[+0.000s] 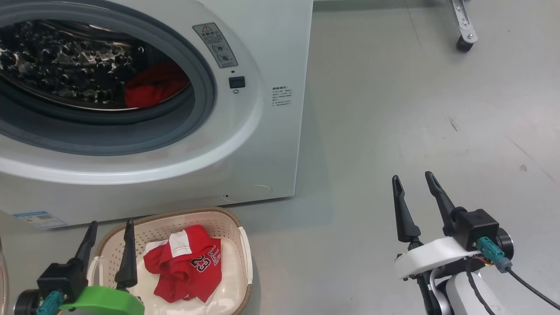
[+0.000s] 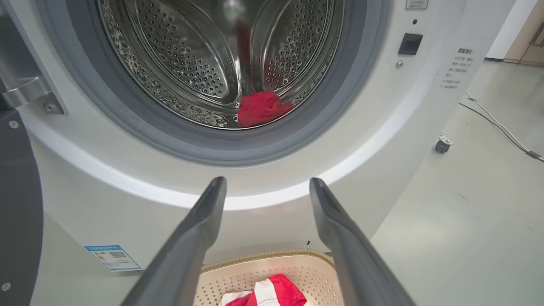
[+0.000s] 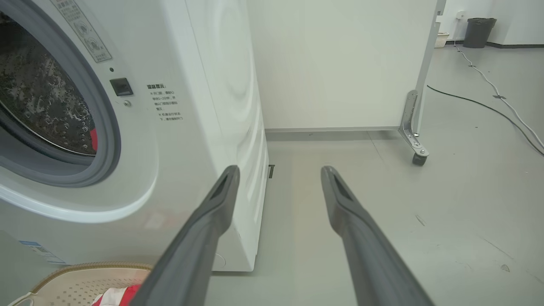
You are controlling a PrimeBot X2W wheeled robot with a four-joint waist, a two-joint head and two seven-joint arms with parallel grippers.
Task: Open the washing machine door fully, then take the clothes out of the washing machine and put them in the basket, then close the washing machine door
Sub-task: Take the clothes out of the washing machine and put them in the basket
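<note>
Left gripper [image 1: 111,223], right gripper [image 1: 412,176] being held wide open, empty | clothes [image 1: 153,85] being unloaded from washing machine [image 1: 271,144] | next: reach into drum [image 2: 191,55] being called for.

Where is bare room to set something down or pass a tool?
Bare grey floor between the white front-loading washing machine and the right tool; the steel drum left of its red cloth. Crowded: cream perforated basket, holding the red jersey, left tool above its rim.

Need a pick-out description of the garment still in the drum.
Find the big white washer. Inside its grey gasket, at the bottom of the steel drum, lies a plain red bundle. Unlike the red jersey in the basket below, it shows no white trim or numerals.
</note>
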